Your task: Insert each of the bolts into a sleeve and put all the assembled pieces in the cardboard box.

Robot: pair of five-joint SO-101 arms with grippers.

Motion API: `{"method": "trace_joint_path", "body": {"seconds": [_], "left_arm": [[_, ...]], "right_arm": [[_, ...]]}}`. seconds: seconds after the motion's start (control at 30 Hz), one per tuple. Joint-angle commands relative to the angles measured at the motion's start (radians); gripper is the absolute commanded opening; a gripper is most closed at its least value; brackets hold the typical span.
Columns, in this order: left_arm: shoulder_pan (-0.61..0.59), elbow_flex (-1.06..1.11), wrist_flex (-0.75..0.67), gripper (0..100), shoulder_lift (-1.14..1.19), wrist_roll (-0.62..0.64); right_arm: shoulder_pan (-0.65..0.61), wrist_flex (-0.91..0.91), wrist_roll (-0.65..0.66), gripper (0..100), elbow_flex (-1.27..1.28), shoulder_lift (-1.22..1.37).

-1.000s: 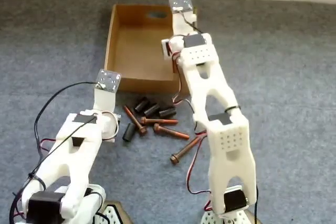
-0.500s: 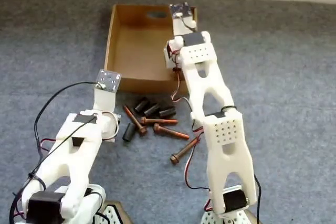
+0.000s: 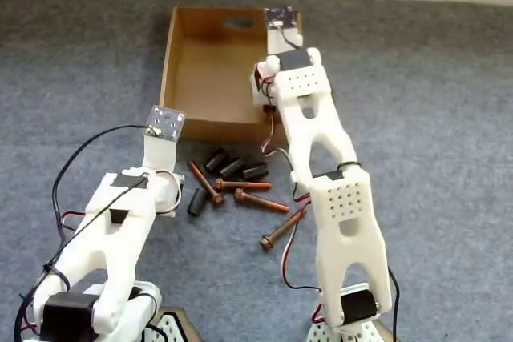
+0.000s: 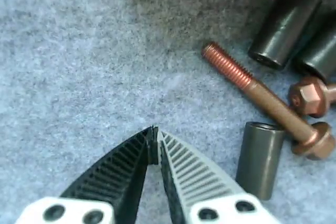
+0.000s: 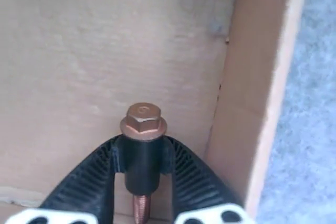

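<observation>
While we grip one bolt point(image 5: 143, 120) seated in sleeve point(image 5: 140, 167), right gripper point(image 5: 140, 148) clamped on it over cardboard box point(image 5: 252, 77), near wall, not yet released. Four loose bolts point(image 3: 240, 185) and four loose sleeves point(image 3: 232, 167) remain on carpet. Left gripper point(image 4: 156, 137) pinched closed, empty, beside them.

Shank of the bolt point(image 5: 143, 120) inside the sleeve point(image 5: 142, 161); its tip past the edge

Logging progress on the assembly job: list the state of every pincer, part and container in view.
Left pincer: shut, holding nothing.
Right pincer: shut on the sleeved bolt, over the cardboard box.
Sleeved bolt: assembled, gripped by its sleeve.
Cardboard box: open-topped.
Loose bolts: lying unsleeved.
Loose sleeves: lying empty.
</observation>
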Motion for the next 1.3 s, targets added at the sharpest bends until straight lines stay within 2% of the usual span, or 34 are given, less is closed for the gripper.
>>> {"method": "trace_joint_path", "body": {"seconds": [0.0, 0.67, 0.73, 0.87, 0.93, 1.17, 1.27], "left_arm": [[0.016, -0.038, -0.015, 1, 0.001, -0.003], [0.016, -0.038, -0.015, 1, 0.001, -0.003], [0.016, -0.038, -0.015, 1, 0.001, -0.003], [0.016, -0.038, -0.015, 1, 0.001, -0.003], [0.016, -0.038, -0.015, 1, 0.001, -0.003], [0.016, -0.038, -0.015, 1, 0.001, -0.003], [0.016, -0.038, -0.015, 1, 0.001, -0.003]], "right_arm": [[0.001, 0.004, -0.043, 0.6, -0.058, -0.013], [0.001, 0.061, -0.040, 0.7, -0.068, 0.058], [0.001, 0.061, -0.040, 3.9, -0.068, 0.058], [-0.010, 0.061, -0.040, 20.1, -0.068, 0.056], [-0.013, 0.061, -0.040, 23.8, -0.079, 0.051], [-0.022, 0.151, -0.040, 22.0, -0.311, 0.004], [-0.021, 0.214, -0.040, 8.3, -0.421, -0.002]]}}
